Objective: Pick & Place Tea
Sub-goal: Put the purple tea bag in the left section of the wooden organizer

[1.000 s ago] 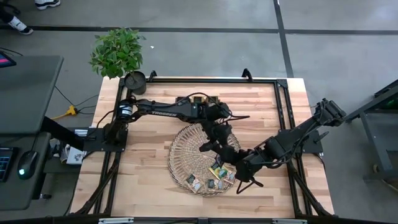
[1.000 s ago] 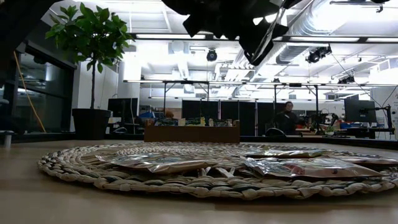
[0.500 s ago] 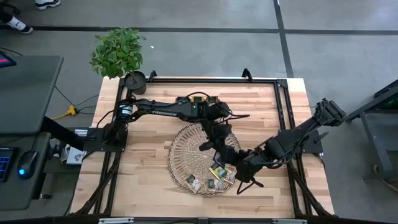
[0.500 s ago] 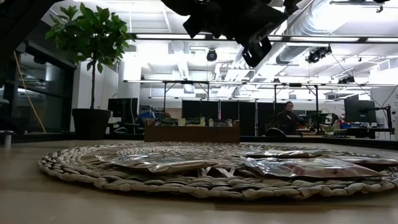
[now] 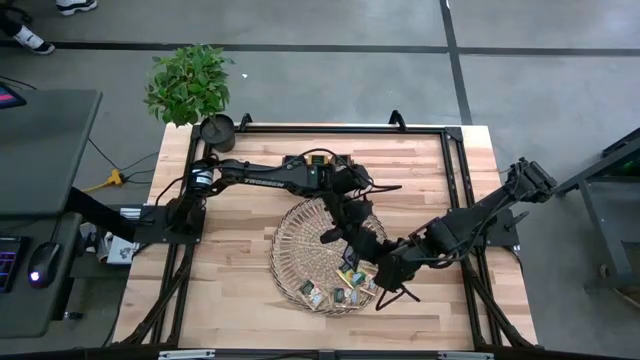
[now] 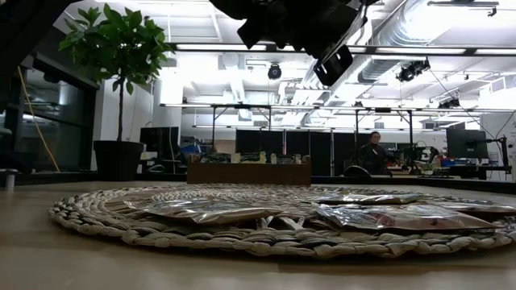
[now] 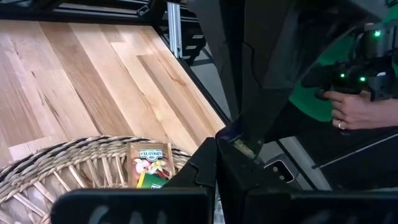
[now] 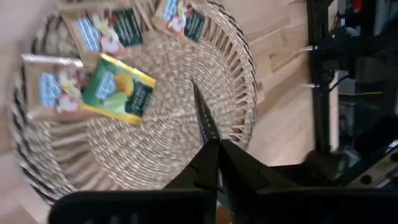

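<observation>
A round woven tray lies mid-table with several tea sachets on its near right part, among them a green-yellow one and a brown one. My right gripper hangs over the tray's right side, shut on a thin dark sachet seen edge-on. My left gripper is shut above the tray, right beside the right gripper. A dark blue sachet corner shows just past the left fingertips. My right gripper pinches the dark sachet between its two fingertips; the sachet's free part sticks out beyond them, edge-on, clear of the tray. The fingers slant down from the table's right. My left gripper is shut beside the dark blue sachet corner; I cannot tell whether it touches it.
A small box of tea stands at the far edge and a potted plant at the far left corner. A black frame rail runs round the table. A person's hand shows beyond the table's near side.
My left gripper has shut while staying in place above the tray; in the low view its outline overhead has narrowed. The sachets on the tray lie as before.
</observation>
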Motion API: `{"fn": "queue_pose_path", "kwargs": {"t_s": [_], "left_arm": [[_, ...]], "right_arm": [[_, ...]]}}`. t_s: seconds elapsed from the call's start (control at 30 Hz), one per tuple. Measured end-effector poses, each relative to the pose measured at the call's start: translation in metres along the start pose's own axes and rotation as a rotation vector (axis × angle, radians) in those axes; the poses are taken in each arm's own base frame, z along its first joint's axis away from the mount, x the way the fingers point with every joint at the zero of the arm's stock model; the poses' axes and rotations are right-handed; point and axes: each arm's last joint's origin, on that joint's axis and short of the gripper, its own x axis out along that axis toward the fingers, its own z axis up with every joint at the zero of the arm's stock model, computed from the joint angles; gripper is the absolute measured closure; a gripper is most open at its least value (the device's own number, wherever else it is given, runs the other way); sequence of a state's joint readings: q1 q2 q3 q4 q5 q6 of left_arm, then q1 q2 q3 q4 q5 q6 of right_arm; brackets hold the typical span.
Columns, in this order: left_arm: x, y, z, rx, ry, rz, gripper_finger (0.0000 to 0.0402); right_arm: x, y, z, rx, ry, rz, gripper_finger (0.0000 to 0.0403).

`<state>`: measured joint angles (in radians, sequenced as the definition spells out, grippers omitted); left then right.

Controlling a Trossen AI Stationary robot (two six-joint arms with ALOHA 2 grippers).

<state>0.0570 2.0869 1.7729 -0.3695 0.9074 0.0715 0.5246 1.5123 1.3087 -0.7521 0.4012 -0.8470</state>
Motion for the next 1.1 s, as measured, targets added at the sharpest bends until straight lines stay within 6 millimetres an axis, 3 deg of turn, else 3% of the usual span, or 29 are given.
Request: {"fn": "queue_pose_path", "kwargs": {"t_s": [0.27,0.57,0.9,1.1], "left_arm": [[0.000,0.001,0.000,0.001,0.002,0.031,0.0401],[-0.007,0.010,0.002,0.014,-0.015,0.177,0.0401],[-0.016,0.012,0.007,0.017,-0.029,0.342,0.0401],[-0.017,0.015,0.001,-0.025,0.019,0.419,0.0401]], "right_arm": [[-0.006,-0.005,-0.012,0.176,-0.040,0.062,0.0319],[-0.032,-0.015,-0.026,0.594,0.015,-0.114,0.0230],[-0.076,-0.009,-0.057,1.122,0.076,-0.268,0.0218],[-0.093,0.002,-0.075,1.306,0.144,-0.245,0.0217]]}}
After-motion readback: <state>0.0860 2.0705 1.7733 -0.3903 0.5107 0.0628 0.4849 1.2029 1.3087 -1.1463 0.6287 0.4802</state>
